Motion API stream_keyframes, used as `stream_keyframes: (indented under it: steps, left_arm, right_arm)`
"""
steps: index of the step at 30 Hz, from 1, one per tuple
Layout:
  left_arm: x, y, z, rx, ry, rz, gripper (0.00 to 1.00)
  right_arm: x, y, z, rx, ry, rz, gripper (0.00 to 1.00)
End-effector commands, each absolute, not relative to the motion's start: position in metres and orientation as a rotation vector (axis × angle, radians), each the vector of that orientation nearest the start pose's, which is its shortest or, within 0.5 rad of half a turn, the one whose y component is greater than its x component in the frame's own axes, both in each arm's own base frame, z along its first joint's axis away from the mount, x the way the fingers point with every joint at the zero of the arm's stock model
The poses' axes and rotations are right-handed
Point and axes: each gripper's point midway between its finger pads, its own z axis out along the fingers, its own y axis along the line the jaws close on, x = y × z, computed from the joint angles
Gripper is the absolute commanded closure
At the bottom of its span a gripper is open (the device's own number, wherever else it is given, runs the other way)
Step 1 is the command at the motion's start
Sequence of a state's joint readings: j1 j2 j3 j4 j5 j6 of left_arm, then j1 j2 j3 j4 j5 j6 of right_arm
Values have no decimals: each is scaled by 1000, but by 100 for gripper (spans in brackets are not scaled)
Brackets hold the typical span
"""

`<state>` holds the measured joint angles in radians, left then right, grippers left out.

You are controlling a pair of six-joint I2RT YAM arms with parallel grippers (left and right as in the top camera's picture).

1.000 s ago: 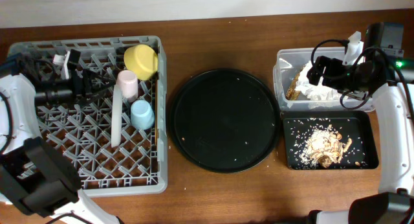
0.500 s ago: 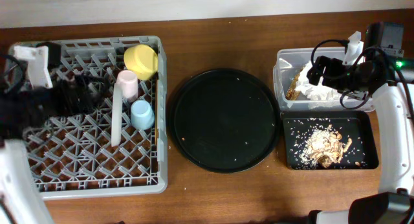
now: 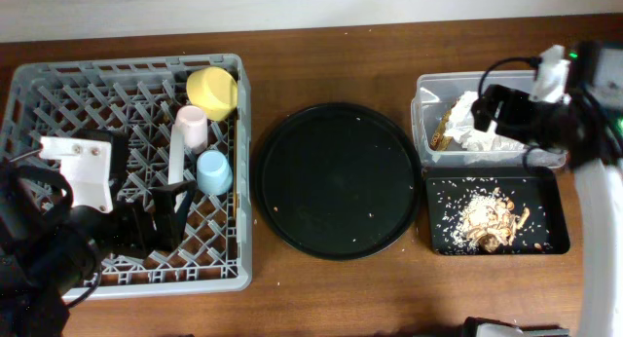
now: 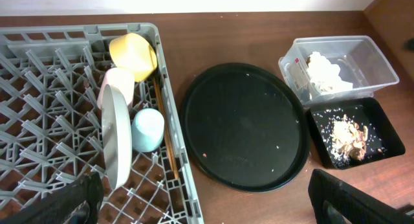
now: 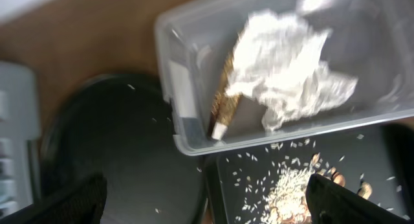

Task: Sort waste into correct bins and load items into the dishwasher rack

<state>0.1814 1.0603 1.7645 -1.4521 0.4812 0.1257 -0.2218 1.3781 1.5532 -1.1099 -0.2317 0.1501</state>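
Observation:
The grey dishwasher rack (image 3: 117, 89) holds the yellow bowl (image 3: 212, 92), pink cup (image 3: 192, 128), light-blue cup (image 3: 213, 171), the plate on edge (image 4: 116, 143) and the chopsticks (image 4: 165, 133) along its right wall. My left gripper (image 3: 165, 218) is open and empty above the rack's near part. The clear tub (image 3: 487, 81) holds the white tissue (image 5: 291, 75) and the brown wrapper (image 5: 226, 104). The shallow black tray (image 3: 547, 186) holds the food scraps (image 3: 487, 220). My right gripper (image 3: 492, 111) is open and empty above the tub.
A large round black tray (image 3: 338, 179) with a few crumbs lies between the rack and the bins. Bare wooden table runs along the front edge and behind the round tray. The tub and the shallow tray touch front to back.
My left arm has swung from the rack's far left to its near middle, closer to the plate. My right gripper has shifted slightly to the right over the tub.

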Motion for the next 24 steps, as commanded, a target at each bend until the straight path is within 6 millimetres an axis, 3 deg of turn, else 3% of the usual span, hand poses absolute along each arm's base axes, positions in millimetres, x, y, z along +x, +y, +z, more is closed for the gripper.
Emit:
stream_keyframes:
  steps: [1, 3, 7, 9, 12, 13, 15, 20, 22, 24]
  left_arm:
    - [215, -41, 395, 169, 2239, -386, 1]
    - [215, -41, 395, 169, 2239, -386, 1]
    - [215, -41, 395, 169, 2239, -386, 1]
    - [215, -41, 395, 169, 2239, -386, 1]
    - [215, -41, 395, 169, 2239, -386, 1]
    - [215, -41, 395, 169, 2239, -386, 1]
    - [215, -41, 395, 169, 2239, -386, 1]
    - [215, -41, 395, 169, 2239, -386, 1]
    - [215, -41, 395, 169, 2239, -386, 1]
    - [215, -41, 395, 169, 2239, -386, 1]
  right_arm:
    - [289, -26, 363, 287, 2200, 208, 1]
    - [260, -19, 392, 255, 2090, 192, 2]
    - [150, 25, 457, 47, 1765, 238, 1]
    - [92, 27, 463, -59, 1614, 192, 1]
    - [50, 11, 435, -44, 1491, 133, 1]
    - [46, 6, 426, -24, 1459, 116, 1]
    - [60, -1, 415, 16, 1390, 84, 1]
    - [140, 1, 408, 23, 1166, 59, 1]
    - [171, 3, 385, 25, 1096, 62, 1]
    - [194, 8, 350, 7, 1120, 72, 1]
